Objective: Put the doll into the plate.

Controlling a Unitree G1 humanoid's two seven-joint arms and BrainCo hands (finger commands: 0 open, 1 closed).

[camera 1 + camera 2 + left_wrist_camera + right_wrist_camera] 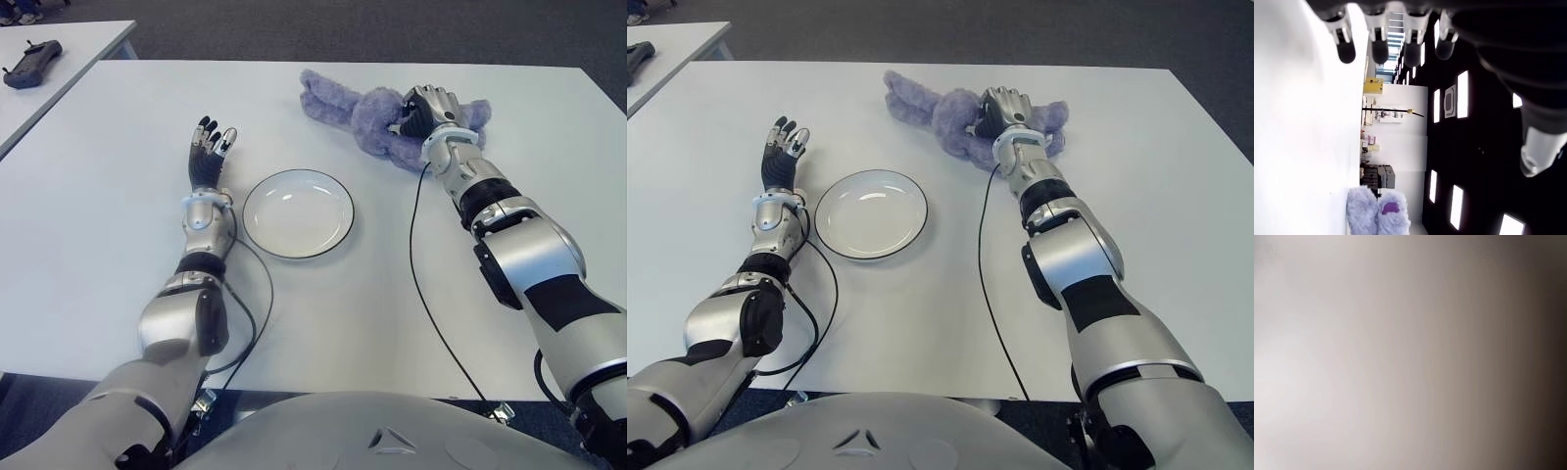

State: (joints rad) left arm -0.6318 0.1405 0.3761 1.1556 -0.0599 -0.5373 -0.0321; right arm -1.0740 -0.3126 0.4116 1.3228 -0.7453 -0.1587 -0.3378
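Observation:
A fluffy purple doll lies on the white table at the far right of centre. My right hand sits on top of its middle, fingers curled down into the plush. The right wrist view shows only a blank blur. An empty white plate with a dark rim stands nearer me, left of the doll. My left hand shows just left of the plate, fingers straight and spread, holding nothing. In the left wrist view the straight fingers show, and the doll far off.
A thin black cable runs from my right wrist across the table toward its near edge. A second table at the far left carries a dark handheld controller.

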